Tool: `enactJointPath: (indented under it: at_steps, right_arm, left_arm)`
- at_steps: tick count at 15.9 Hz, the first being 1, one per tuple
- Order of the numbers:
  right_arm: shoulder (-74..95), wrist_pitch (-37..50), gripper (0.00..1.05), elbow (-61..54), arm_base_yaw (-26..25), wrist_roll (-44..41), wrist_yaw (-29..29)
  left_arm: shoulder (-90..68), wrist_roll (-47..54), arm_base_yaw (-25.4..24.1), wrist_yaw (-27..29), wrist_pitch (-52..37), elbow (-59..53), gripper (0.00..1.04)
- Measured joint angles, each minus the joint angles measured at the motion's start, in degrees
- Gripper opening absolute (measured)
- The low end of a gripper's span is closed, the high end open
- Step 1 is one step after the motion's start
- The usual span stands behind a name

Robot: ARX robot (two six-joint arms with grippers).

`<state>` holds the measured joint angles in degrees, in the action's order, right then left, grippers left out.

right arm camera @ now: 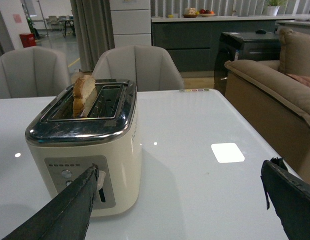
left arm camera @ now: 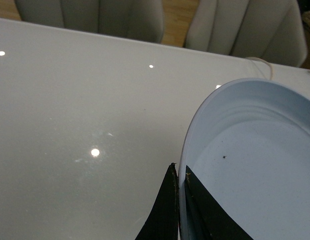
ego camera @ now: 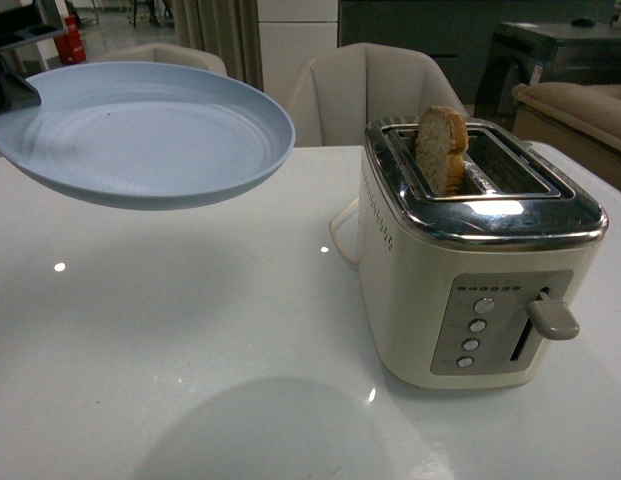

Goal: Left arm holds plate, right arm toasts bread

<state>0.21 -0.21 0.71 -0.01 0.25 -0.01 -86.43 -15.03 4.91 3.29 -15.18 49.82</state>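
The left pincer [left arm camera: 179,168] is clamped on the rim of the plate [left arm camera: 254,165], one flat black finger [left arm camera: 164,215] under the outer edge and the other lying inside the dish. The plate is round, shallow, pale blue and matte, with faint rings and one small dark speck; it hangs level above the white table [ego camera: 190,330], clear of it, at about ten o'clock in the front view. The right pincer [right arm camera: 179,170] stands wide apart and holds nothing, its fingers either side of the wrist view of the toaster [ego camera: 410,300]. The toaster sits at about four o'clock in the front view, cream with a chrome top, a grey lever [ego camera: 552,318] and four round buttons [ego camera: 475,334]. Rows of small vent holes run down its side, and tiny marks above the buttons are too small to read. The bread [ego camera: 442,150] stands upright in one slot, light brown with darker crust and a rounded top showing. Pale chairs [ego camera: 365,90] stand at twelve o'clock.
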Motion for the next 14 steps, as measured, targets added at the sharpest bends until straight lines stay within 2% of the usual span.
enactJointPath:
  at_steps: [1, 5, 9, 11, 14]
  right_arm:
    - [0.0, 0.0, 0.98, 0.0, 0.0, 0.0, 0.0]
    - [0.0, 0.0, 0.98, 0.0, 0.0, 0.0, 0.0]
    - [0.0, 0.0, 0.98, 0.0, 0.0, 0.0, 0.0]
    - [0.0, 0.0, 0.98, 0.0, 0.0, 0.0, 0.0]
    - [0.0, 0.0, 0.98, 0.0, 0.0, 0.0, 0.0]
  left_arm:
    - [-6.5, -1.3, -3.7, 0.7, -2.9, 2.3, 0.03]
    - [-16.7, -3.2, -8.5, 1.0, -6.3, 4.8, 0.02]
    - [-23.2, -3.1, -10.0, 0.8, -7.5, 5.7, 0.02]
    - [-27.8, -3.3, -11.1, 1.2, -13.9, 2.8, 0.02]
    - [-29.6, -3.7, -11.1, 0.6, -15.1, 1.2, 0.02]
